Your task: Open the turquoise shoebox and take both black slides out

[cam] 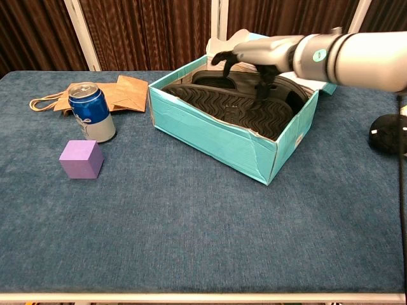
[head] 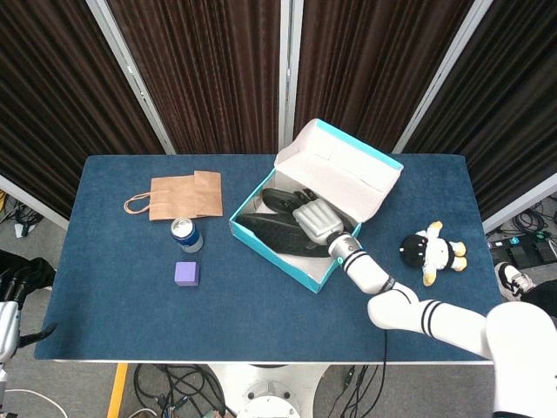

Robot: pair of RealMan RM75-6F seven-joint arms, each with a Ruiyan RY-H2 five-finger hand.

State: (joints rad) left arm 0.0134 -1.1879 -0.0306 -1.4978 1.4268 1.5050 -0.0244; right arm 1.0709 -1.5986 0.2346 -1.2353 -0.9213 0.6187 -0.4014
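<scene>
The turquoise shoebox [head: 306, 269] [cam: 210, 136] stands open mid-table, its lid [head: 344, 167] leaning back. Two black slides lie inside: the near slide [head: 271, 232] [cam: 222, 103] shows its ribbed sole, and the far slide [head: 280, 201] [cam: 216, 81] lies behind it. My right hand [head: 316, 219] [cam: 255, 56] reaches into the box from the right with fingers spread, just over the slides and holding nothing. My left hand [head: 10, 305] hangs off the table's near-left corner, partly cut by the frame, fingers apart and empty.
A brown paper bag [head: 178, 196] [cam: 121, 92], a blue can [head: 185, 233] [cam: 92, 113] and a purple cube [head: 186, 273] [cam: 81, 159] sit left of the box. A black-and-white plush toy [head: 428, 252] [cam: 389, 133] lies to the right.
</scene>
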